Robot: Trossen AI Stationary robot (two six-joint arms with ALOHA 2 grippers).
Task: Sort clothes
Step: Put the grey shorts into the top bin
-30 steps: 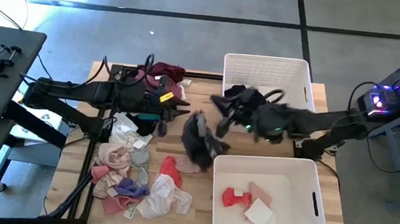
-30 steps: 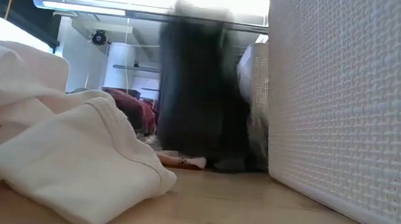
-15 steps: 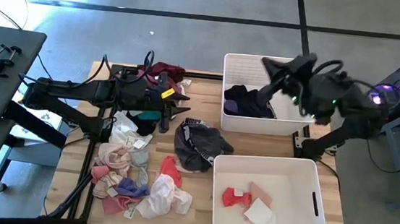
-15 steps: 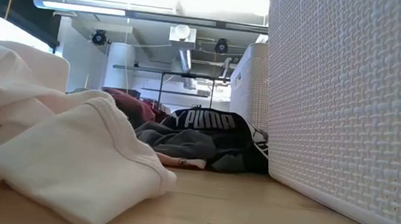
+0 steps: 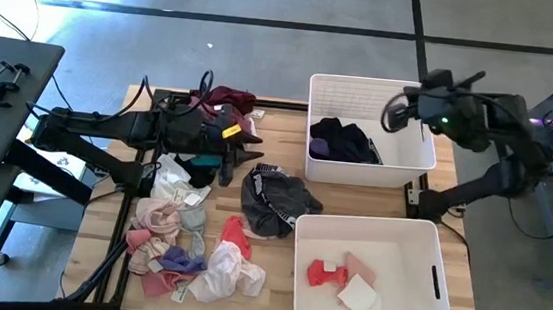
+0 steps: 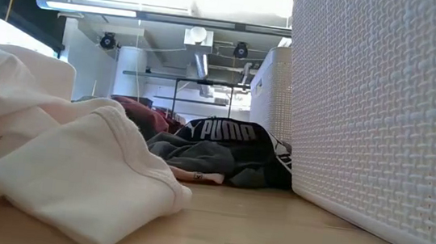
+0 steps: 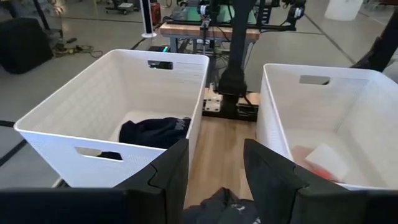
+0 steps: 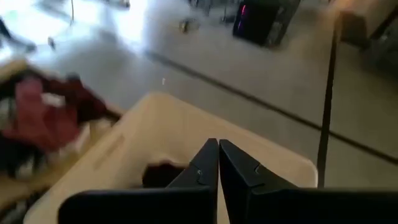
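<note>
Sorting in progress, between picks by the look of it: the right gripper point(image 5: 415, 90) hangs above the far white bin point(image 5: 371, 87) with its fingers pressed together on nothing, while a dark garment point(image 5: 343, 141) already lies inside that bin. The near white bin point(image 5: 370, 229) holds a red piece point(image 5: 324, 273) and a pale piece point(image 5: 358, 295). The left gripper point(image 5: 251, 154) sits high over the middle of the wooden table point(image 5: 284, 126), fingers point(image 7: 168, 177) parted and empty, pointing toward the gap between the bins. Just beside it lies a grey-and-black garment with a lettered waistband point(image 5: 278, 200), unsorted. A maroon garment point(image 5: 226, 98) rests at the table's far edge, and a heap of white, pink, red and purple clothes point(image 5: 188, 243) covers the near left part. Next move, as judged: one gripper must descend onto the grey-and-black garment or the heap, pinch a single item free of its neighbours, and carry it to the matching bin.
</note>
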